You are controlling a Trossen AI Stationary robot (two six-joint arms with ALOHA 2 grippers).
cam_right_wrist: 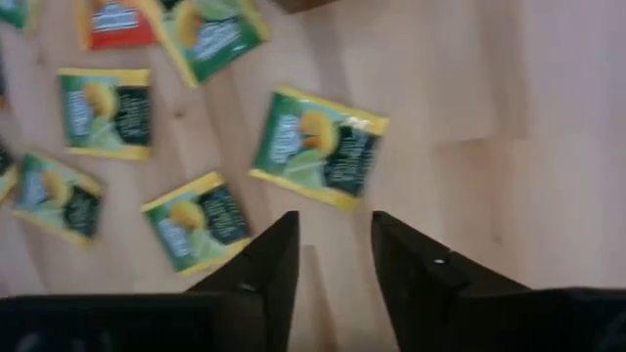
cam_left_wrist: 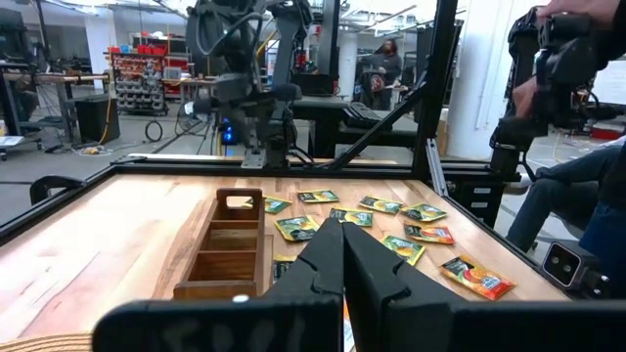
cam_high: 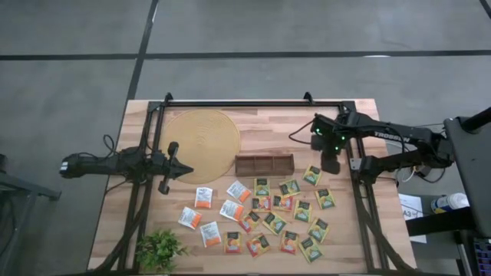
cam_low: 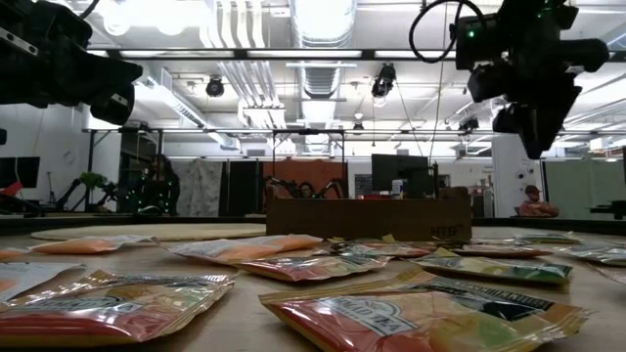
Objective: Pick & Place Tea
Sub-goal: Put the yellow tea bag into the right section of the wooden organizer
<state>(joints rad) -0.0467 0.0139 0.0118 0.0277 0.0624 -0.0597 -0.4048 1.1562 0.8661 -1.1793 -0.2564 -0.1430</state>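
Note:
Many small tea sachets lie flat on the wooden table's near middle part (cam_high: 265, 222): dark green with yellow, orange-red, and white with an orange patch (cam_high: 203, 198). My right gripper (cam_high: 330, 164) hangs open above the table, just beyond a green sachet (cam_high: 312, 175), which the right wrist view shows in front of the parted fingers (cam_right_wrist: 318, 147). In the low view this gripper (cam_low: 533, 117) is well clear of the table. My left gripper (cam_high: 189, 170) waits shut at the table's left, pointing right; its fingers (cam_left_wrist: 342, 235) meet at their free ends.
A long brown wooden compartment tray (cam_high: 263, 163) sits mid-table, just beyond the sachets. A round woven mat (cam_high: 201, 140) lies far left and a small leafy plant (cam_high: 159, 249) stands at the near left corner. Black frame rails (cam_high: 357, 192) run along both sides. People show in the room behind.

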